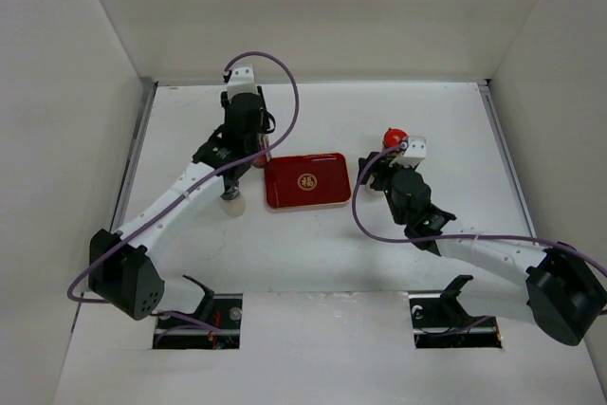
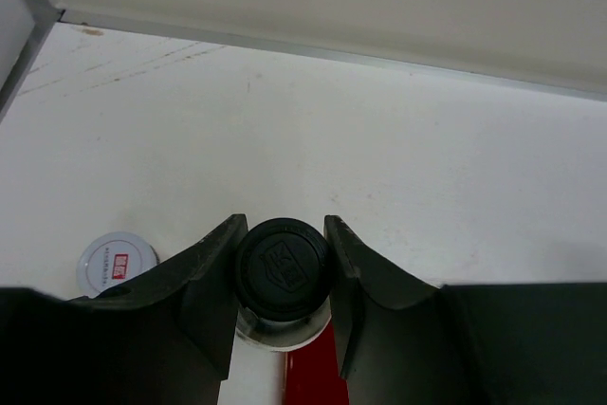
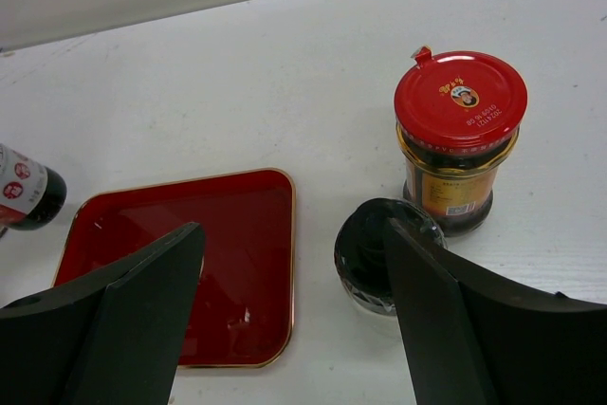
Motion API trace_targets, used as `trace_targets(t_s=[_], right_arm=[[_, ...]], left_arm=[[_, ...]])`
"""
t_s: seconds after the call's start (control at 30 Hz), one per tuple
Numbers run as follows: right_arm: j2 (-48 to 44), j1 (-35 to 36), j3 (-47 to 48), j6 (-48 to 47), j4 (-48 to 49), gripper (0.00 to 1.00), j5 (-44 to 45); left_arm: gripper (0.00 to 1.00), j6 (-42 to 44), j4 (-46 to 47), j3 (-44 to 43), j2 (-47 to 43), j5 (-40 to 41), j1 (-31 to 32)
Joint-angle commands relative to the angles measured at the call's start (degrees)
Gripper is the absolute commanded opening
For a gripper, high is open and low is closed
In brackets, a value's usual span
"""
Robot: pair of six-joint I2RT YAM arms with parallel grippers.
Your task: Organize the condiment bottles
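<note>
The left gripper (image 1: 249,146) is out at the far left of the table (image 1: 322,111), just off the far left corner of the red tray (image 1: 306,180). In the left wrist view its jaws stand on either side of the round black cap of the tall bottle (image 2: 282,267) and press against it on both sides, so they are clamped on the cap. The bottle is upright, and a strip of the tray shows right beneath it at the near edge of that view. From the right wrist the same bottle appears at the left edge, just beyond the tray's far left corner, showing a dark lower part and a red and white label.

The white-lidded jar (image 1: 232,204) stands on the table to the near left of that bottle, partly under the left arm and just left of the tray. Its lid bears a small red label.

The right gripper (image 1: 376,175) hangs well above the table just right of the tray, with its jaws spread wide and holding nothing. The short black-topped jar (image 3: 372,255) stands on the table partly hidden behind the right-hand finger (image 3: 446,329) in the right wrist view. The red-lidded jar (image 3: 460,111) stands upright just beyond it, on the far right side, with dark contents and a yellow label showing through the glass. Both jars are on the table to the right of the tray.
</note>
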State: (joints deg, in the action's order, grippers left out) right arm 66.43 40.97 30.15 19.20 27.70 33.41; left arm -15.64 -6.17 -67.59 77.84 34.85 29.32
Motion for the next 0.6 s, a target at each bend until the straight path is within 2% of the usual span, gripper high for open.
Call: trace_targets(t_s=[0.0, 0.3, 0.57], right_arm=[[-0.52, 0.56, 0.79, 0.13, 3.41, 0.83, -0.63], [-0.95, 0.56, 0.70, -0.13, 3.41, 0.83, -0.63], [-1.48, 0.56, 0.44, -0.04, 3.41, 0.83, -0.63]], left_arm=[[0.11, 0.96, 8.28, -4.39, -3.40, 1.27, 2.53], [0.11, 0.79, 11.18, -3.43, 0.99, 0.83, 6.84], [0.13, 0.52, 16.36, 1.67, 2.49, 0.31, 7.37]])
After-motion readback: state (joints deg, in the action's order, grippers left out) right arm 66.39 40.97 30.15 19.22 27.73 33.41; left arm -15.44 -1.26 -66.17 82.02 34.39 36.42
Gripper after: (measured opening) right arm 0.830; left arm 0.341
